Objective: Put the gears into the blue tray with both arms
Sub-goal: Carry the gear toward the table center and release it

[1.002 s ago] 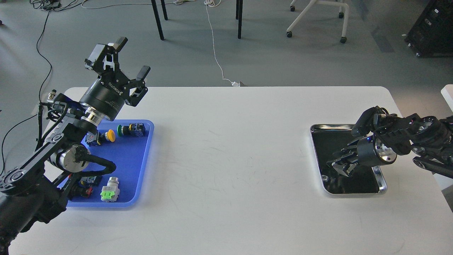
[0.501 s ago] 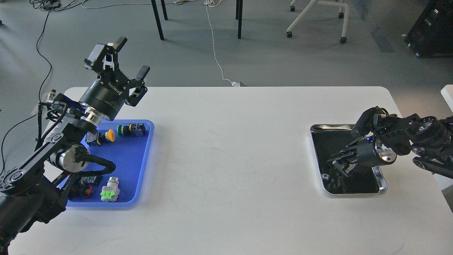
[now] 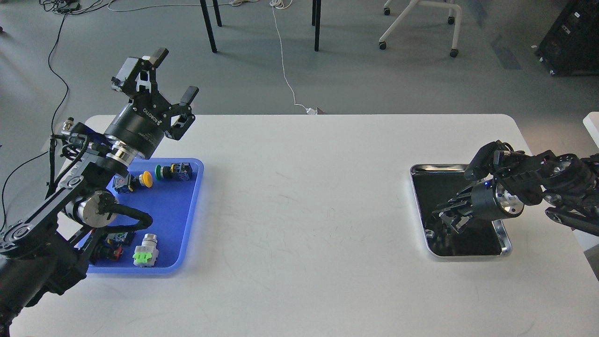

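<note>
The blue tray [image 3: 173, 210] lies at the table's left side and holds several colourful push-button switches. My left gripper [image 3: 176, 74] is raised above the tray's far edge, pointing up and away, open and empty. My right gripper [image 3: 447, 219] reaches down into the shiny steel tray [image 3: 414, 169] on the right. Its dark fingers blend with the tray's dark bottom, so their state is unclear. No gears can be made out; a small pale speck [image 3: 429, 232] near the steel tray's front left corner is too small to identify.
In the blue tray are a yellow button [image 3: 146, 179], a green button [image 3: 161, 172] and a green-and-white switch [image 3: 145, 255]. My left arm covers the tray's left part. Chair legs and cables stand on the floor beyond the table.
My right gripper has stayed at the same height inside the steel tray. The left arm has stayed in place.
</note>
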Controlling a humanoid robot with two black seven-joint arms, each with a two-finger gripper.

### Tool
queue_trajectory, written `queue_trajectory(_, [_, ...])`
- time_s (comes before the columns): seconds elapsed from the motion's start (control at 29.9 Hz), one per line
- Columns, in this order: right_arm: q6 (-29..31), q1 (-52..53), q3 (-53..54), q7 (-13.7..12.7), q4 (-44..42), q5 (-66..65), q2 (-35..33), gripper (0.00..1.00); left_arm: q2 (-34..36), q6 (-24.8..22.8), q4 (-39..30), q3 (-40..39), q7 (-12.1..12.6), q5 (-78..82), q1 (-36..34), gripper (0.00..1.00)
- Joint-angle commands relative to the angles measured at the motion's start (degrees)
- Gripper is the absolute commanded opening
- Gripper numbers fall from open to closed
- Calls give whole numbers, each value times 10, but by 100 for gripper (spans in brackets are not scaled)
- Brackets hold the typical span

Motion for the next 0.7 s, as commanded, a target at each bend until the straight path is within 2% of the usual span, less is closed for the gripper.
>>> queue_trajectory(0.0, [-1, 4, 1, 0, 1, 2, -3, 20, 1, 0, -3, 0, 0, 0, 0, 98])
queue_trajectory(0.27, [-2, 16, 7, 0, 6, 4, -13, 20, 2, 0, -3, 0, 0, 0, 0, 98])
queue_trajectory(0.47, [6, 93, 6, 0, 78, 79, -23, 20, 1, -1, -3, 0, 0, 0, 0, 98])
queue_trajectory(0.57, [8, 127, 3, 0, 101, 110, -9, 20, 0, -1, -3, 0, 0, 0, 0, 98])
queue_trajectory(0.67, [18, 144, -5, 0, 103, 129, 38, 20, 0, -1, -3, 0, 0, 0, 1, 98])
